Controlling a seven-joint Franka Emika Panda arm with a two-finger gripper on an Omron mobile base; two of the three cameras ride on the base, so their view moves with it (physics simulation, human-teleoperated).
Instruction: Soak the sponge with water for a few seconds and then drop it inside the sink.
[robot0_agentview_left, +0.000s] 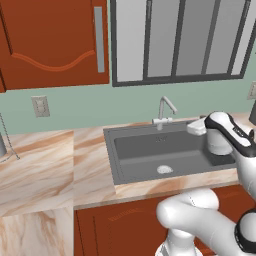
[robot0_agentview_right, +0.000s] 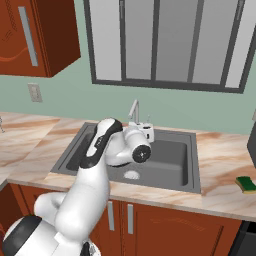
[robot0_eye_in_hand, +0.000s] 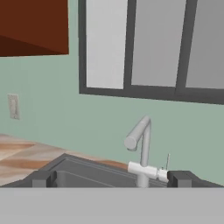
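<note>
Your gripper (robot0_eye_in_hand: 112, 178) stood wide, jaws far apart, with nothing between them, and you could see its two dark fingertips (robot0_eye_in_hand: 43, 178) framing the back rim of the sink (robot0_eye_in_hand: 83, 168) in the hand view. It hung over the sink (robot0_agentview_right: 170, 162), pointed at the faucet (robot0_eye_in_hand: 142, 148) and the window (robot0_eye_in_hand: 153, 48) behind it. The sponge (robot0_agentview_right: 246, 184) lay on the marble counter (robot0_agentview_right: 225, 165) well to the right of the basin, near that view's right edge, apart from the arm. In the left base view the silver drain (robot0_agentview_left: 164, 169) showed in the basin floor.
</note>
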